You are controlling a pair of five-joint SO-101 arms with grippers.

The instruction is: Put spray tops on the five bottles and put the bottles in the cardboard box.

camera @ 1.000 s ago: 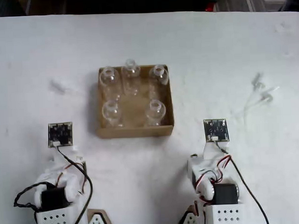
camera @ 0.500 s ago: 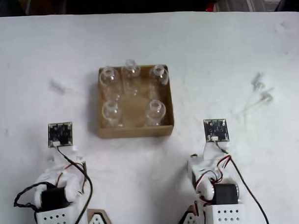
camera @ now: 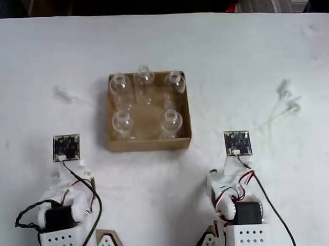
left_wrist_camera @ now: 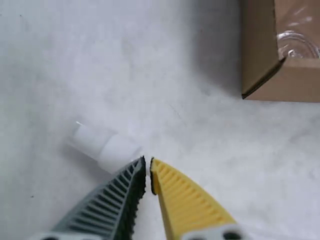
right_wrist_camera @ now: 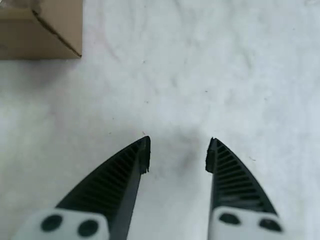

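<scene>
Five clear bottles stand upright in the cardboard box (camera: 149, 143) at the table's middle, three at the back (camera: 144, 78) and two at the front (camera: 122, 122); their necks look bare. Clear spray tops (camera: 287, 100) with thin tubes lie on the white table to the right of the box, and another spray top (camera: 63, 95) lies faintly to its left. Both arms sit folded at the near edge. My left gripper (left_wrist_camera: 148, 167) is shut, its grey tip beside a white cylindrical piece (left_wrist_camera: 106, 145) on the table. My right gripper (right_wrist_camera: 177, 150) is open over bare table.
A corner of the box (left_wrist_camera: 270, 75) and one bottle's base (left_wrist_camera: 299, 46) appear in the left wrist view; the box's corner (right_wrist_camera: 45, 30) also appears in the right wrist view. The white table (camera: 232, 50) has free room all around the box.
</scene>
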